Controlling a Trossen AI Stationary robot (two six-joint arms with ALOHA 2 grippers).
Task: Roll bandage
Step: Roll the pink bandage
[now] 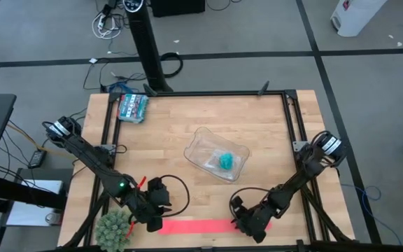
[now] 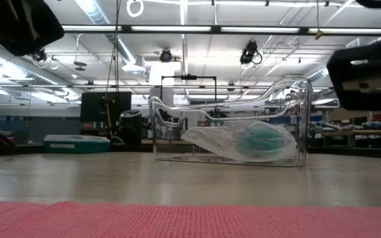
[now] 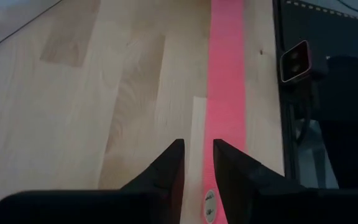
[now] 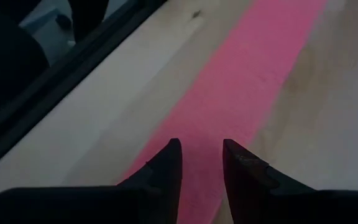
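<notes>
The bandage (image 1: 212, 226) is a bright pink strip lying flat along the table's near edge; it fills the foreground of the low view (image 2: 190, 221). My left gripper (image 1: 157, 217) hangs above the strip's left end (image 3: 225, 93), its fingers a narrow gap apart with nothing between them (image 3: 197, 155). My right gripper (image 1: 247, 224) is low over the strip's right end (image 4: 241, 87), pointing along it at a downward slant. Its fingers (image 4: 201, 155) are also slightly apart, with only the strip showing behind the gap. My right gripper's fingertips (image 4: 173, 149) are close over the bandage near its right end. I cannot tell whether they touch it. My left gripper touches nothing.
A clear plastic tray (image 1: 205, 140) holding a teal roll (image 1: 226, 162) stands mid-table, beyond the strip. A patterned packet (image 1: 133, 107) lies at the far left corner. A green spiky ball (image 1: 114, 227) sits at the near left corner. Black rails (image 1: 285, 119) frame the table.
</notes>
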